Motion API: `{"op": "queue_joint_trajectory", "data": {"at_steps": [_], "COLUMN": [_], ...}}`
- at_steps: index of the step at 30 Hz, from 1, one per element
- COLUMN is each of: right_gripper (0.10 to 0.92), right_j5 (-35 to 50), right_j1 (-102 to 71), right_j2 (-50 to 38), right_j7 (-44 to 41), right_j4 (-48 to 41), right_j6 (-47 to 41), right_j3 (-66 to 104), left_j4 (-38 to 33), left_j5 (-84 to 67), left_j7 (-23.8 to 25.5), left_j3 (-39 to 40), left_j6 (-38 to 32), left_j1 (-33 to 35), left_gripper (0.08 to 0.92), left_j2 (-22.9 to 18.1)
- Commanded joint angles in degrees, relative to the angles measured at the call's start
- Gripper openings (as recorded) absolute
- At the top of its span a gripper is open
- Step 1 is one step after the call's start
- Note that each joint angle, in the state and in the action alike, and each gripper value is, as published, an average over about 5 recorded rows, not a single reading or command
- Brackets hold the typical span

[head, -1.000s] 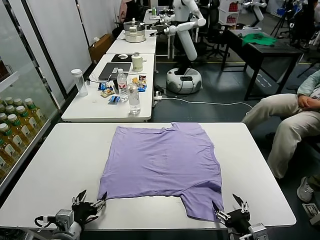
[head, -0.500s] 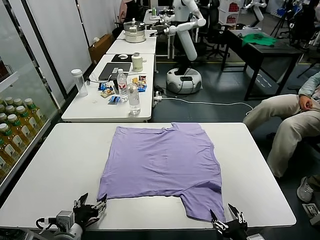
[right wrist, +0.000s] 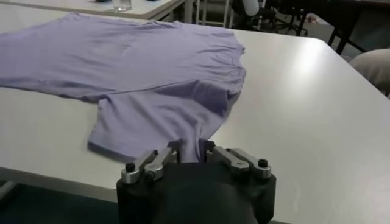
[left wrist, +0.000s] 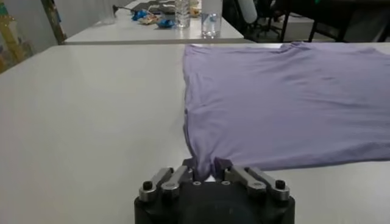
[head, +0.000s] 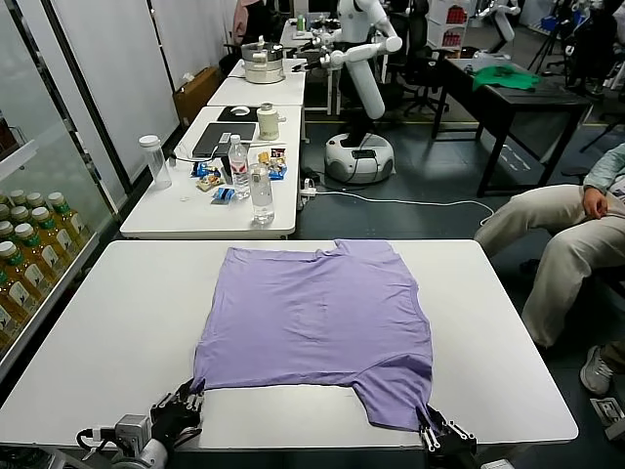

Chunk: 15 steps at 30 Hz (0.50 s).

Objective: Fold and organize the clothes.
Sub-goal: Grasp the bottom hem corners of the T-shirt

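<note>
Head view: T-shirt (head: 317, 318) flat mid-desk (head: 98, 322); left pincer (left wrist: 207, 176) and right pincer (right wrist: 192, 152) pinch its near-edge corners. Grasp done; next, lift together, fold toward far edge.

This is a robotics lab or test workspace. A white wheeled robot (head: 363, 59) stands on the dark floor among rows of plain white counters (head: 146, 220) cluttered with water bottles (head: 261, 192), a laptop (head: 225, 138) and snacks. A glass-fronted cooler (head: 34, 195) stocked with bottled drinks lines the left side, and a seated person (head: 566, 230) watches at the right.
</note>
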Motion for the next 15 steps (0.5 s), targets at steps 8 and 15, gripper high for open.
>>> {"op": "queue_joint_trajectory", "data": {"at_steps": [8, 15], "right_gripper": [0.120, 0.120], "right_j5": [2.49, 0.53], "right_j1": [-14.68, -14.50], "right_j2": [-2.83, -2.47], "right_j7": [-1.29, -1.24], "right_j4": [14.43, 16.14], "right_j6": [0.02, 0.48], "right_j3": [12.28, 10.08], "left_j4": [-13.56, -14.82], "left_j5": [1.56, 2.87], "left_j7": [-6.27, -8.61], "left_j3": [-2.97, -5.09], "left_j6": [-4.70, -8.60], "left_j1": [18.88, 24.25], "left_gripper": [0.084, 0.084], "left_j2": [4.48, 5.64]}}
